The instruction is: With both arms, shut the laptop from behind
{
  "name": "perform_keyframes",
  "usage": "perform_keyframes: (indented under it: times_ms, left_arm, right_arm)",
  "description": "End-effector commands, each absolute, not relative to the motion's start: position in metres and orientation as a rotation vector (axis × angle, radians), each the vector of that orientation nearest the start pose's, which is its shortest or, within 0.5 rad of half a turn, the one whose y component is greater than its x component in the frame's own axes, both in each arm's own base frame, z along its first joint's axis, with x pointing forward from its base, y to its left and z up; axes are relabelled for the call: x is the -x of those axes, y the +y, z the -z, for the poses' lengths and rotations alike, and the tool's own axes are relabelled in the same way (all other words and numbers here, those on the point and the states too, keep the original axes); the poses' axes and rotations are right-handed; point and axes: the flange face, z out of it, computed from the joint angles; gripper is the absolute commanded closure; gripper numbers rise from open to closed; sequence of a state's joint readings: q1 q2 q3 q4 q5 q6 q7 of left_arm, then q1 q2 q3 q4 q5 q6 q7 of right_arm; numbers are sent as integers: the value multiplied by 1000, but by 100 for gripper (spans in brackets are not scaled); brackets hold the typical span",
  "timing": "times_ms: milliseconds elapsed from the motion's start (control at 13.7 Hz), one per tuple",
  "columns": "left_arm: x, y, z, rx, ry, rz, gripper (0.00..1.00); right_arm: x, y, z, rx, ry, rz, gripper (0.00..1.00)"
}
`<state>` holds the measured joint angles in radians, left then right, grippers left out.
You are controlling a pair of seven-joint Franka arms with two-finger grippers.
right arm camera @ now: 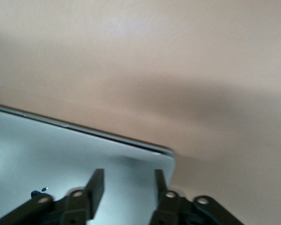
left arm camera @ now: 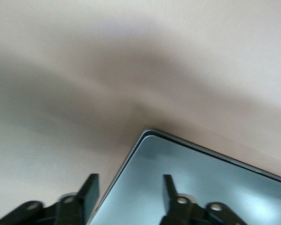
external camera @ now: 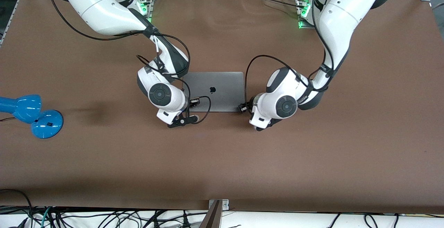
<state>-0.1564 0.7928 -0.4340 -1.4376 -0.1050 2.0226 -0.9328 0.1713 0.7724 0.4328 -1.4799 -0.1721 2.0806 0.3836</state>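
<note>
Brown table (external camera: pixel 312 158) is seen spanning the whole front view. Two white arms are bent down from their bases toward the table's middle.

Laptop (external camera: pixel 215 91): lid lies flat and shut, apple logo up, at mid-table between the two wrists.

Blue desk lamp (external camera: pixel 33 115): set at the right arm's end of the table, well apart from the laptop.

Left gripper (left arm camera: pixel 129 197): held low over the laptop corner nearer the front camera, toward the left arm's end. Jaws are seen apart, straddling the lid's edge (left arm camera: pixel 187 187), one finger over the lid, one over the table.

Right gripper (right arm camera: pixel 129 190): held over the matching corner toward the right arm's end. Jaws are seen apart above the lid (right arm camera: pixel 61 154), clamped on nothing.
</note>
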Motion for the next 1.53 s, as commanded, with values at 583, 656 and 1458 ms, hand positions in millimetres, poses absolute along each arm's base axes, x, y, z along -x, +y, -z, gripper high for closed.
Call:
perform_keyframes:
  times_ms: [583, 656, 1458]
  left_arm:
    - [-643, -196, -416, 3214, -600, -436, 0]
    - [-641, -183, -430, 3227, -523, -414, 0]
    - [-594, -58, -553, 3109, -85, -214, 0]
  right_arm:
    - [-644, 175, -386, 3185, 10, -321, 0]
    - [-644, 162, -392, 3193, 39, -340, 0]
    - [-627, 69, -510, 3211, 58, -142, 0]
